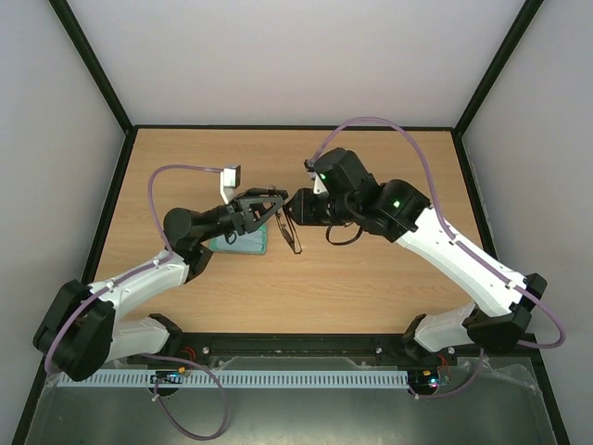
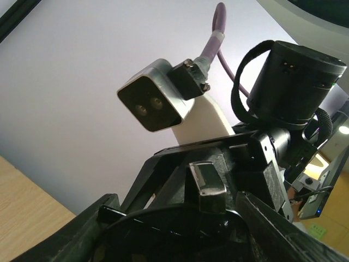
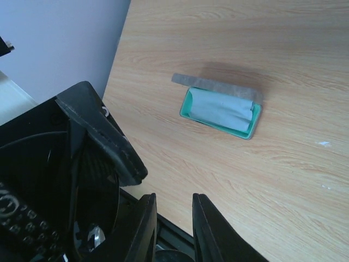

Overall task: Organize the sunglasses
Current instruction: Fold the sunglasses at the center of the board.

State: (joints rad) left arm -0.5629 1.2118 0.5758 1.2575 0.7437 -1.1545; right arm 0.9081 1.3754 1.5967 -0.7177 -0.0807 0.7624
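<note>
sunglasses (image 1: 291,234) between left gripper (image 1: 274,206) and right gripper (image 1: 298,206), far from table (image 1: 389,297) edges

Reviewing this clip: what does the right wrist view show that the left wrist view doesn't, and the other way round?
Only the right wrist view shows the open grey case lying on the table, with the light blue cloth inside its green lining. Only the left wrist view shows the right arm's wrist camera and its purple cable close up. Both show some of the wooden table and the pale wall, with dark gripper parts filling the foreground. I cannot make out the sunglasses for certain in either wrist view.
</note>
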